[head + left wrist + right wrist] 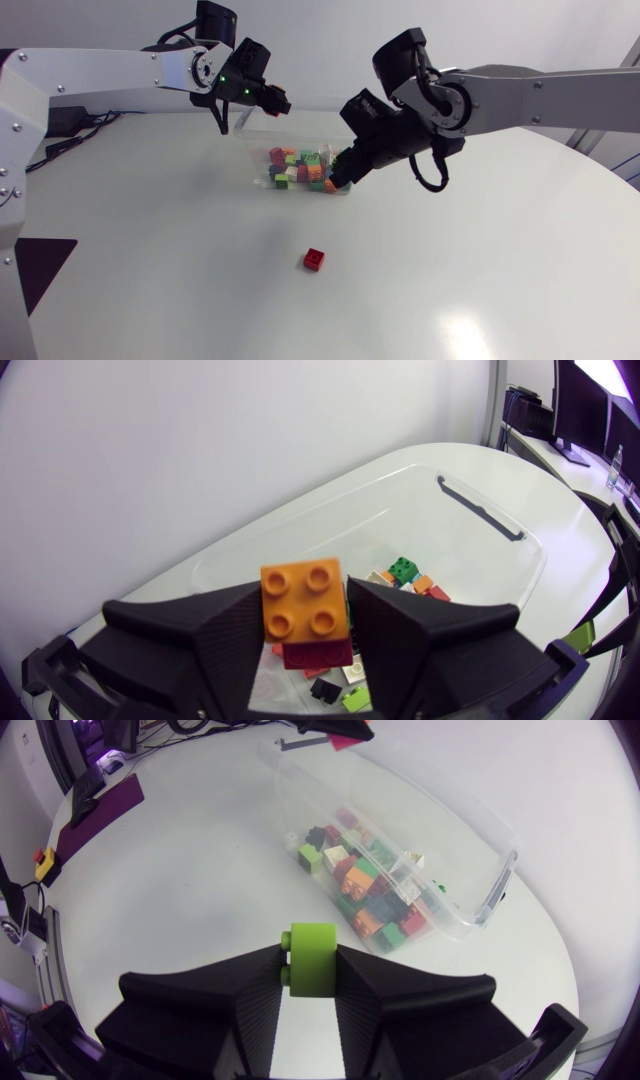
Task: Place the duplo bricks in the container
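The clear plastic container (pixel 250 140) stands at the back middle of the table with several coloured duplo bricks (pixel 298 168) in it. My left gripper (pixel 278 100) hangs over its far edge, shut on an orange brick (pixel 305 600); in the left wrist view the container (pixel 300 530) lies straight below. At the container's right end, my right gripper (pixel 340 172) is shut on a lime green brick (pixel 312 960), above the table just short of the container (pixel 500 870). A single red brick (pixel 315 259) lies on the table in front.
A dark purple mat (pixel 45 265) lies at the table's left edge. White table surface spreads around the red brick and along the front and right.
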Available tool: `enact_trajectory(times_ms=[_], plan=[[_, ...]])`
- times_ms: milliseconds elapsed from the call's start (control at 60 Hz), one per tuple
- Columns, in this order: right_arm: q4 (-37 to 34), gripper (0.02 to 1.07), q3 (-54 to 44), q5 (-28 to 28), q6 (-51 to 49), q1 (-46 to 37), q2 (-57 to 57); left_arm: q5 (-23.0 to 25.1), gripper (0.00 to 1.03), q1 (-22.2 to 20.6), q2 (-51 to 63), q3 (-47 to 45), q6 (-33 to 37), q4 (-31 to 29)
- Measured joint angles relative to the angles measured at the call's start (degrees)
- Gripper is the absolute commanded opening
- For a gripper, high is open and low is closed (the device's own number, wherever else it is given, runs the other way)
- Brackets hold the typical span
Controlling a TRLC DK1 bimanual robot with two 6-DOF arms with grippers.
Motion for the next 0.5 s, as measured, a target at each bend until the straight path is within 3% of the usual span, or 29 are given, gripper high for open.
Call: enact_trajectory(times_ms=[33,167,333,500], plan=[[0.3,0.27,0.3,-0.1,0.5,-0.3,0.0,-0.2,0.99,0.0,0.1,0.0,-0.2,0.0],[1.9,0.28,2.8,-0.2,3.1,-1.4,0.0,-0.2,0.99,0.2,-1.0,-1.7,-0.3,0.7],[5.5,0.28,7.3,-0.2,5.7,-2.1,0.4,-0.4,0.99,1.0,-9.6,-12.4,0.1,1.6],[9.8,0.28,9.0,-0.1,8.1,-2.1,2.5,0.1,0.99,1.8,-22.4,-23.2,4.8,1.2]])
